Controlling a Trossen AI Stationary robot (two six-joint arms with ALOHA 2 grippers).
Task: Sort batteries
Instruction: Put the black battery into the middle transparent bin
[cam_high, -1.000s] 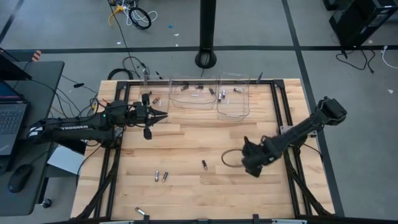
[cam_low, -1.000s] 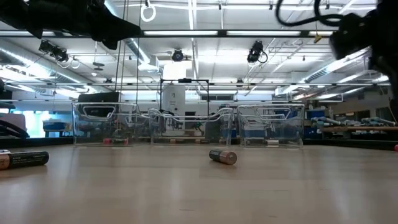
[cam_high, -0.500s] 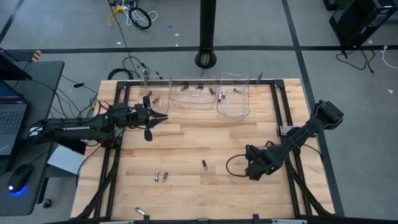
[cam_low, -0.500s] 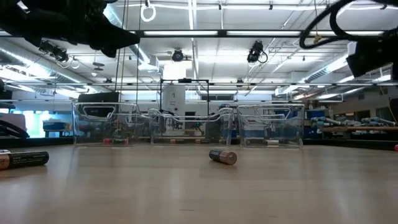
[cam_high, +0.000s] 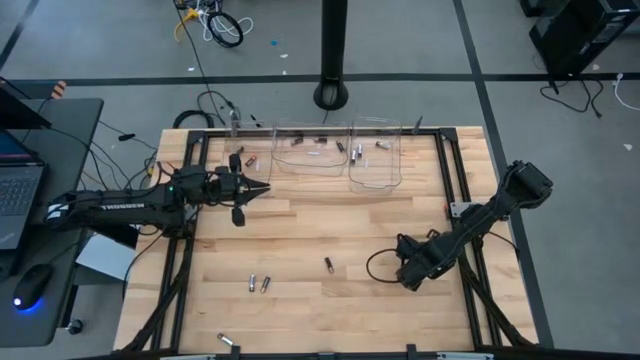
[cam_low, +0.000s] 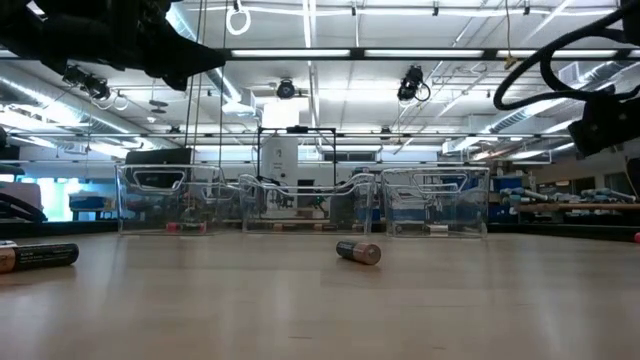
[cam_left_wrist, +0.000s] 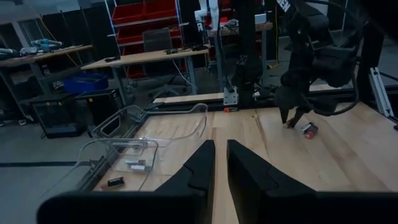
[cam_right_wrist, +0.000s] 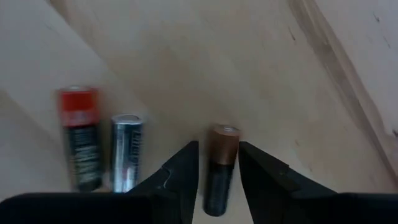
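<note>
At the far edge of the wooden worktop (cam_high: 300, 225) we see three clear plastic bins side by side. The middle bin (cam_high: 305, 152) holds several small batteries along its far wall, and the right bin (cam_high: 375, 155) holds a couple near its far edge. In the left wrist view a few short dark and pale cells lie on a bin floor, though we cannot tell their types.

Loose batteries are scattered over the worktop. A lone dark cell (cam_high: 328, 264) lies on its side near the middle; in the low view it shows a copper end and a black body. A pair of silvery cells (cam_high: 258, 284) rests to its left, close together. One more (cam_high: 228, 341) lies at the near edge, and a few small ones (cam_high: 240, 158) sit in the left bin.

The right gripper (cam_high: 403, 272) is low over the right half of the worktop. In its wrist view its fingers (cam_right_wrist: 180, 171) stand parted on either side of a copper-topped black battery (cam_right_wrist: 220, 163) lying flat, without clamping it. Just beside it lie a red-ended black cell (cam_right_wrist: 81, 137) and a silver one (cam_right_wrist: 126, 150), parallel and nearly touching.

The left gripper (cam_high: 258, 187) hovers above the far left of the worktop, its fingers (cam_left_wrist: 199, 171) almost closed and holding nothing.
</note>
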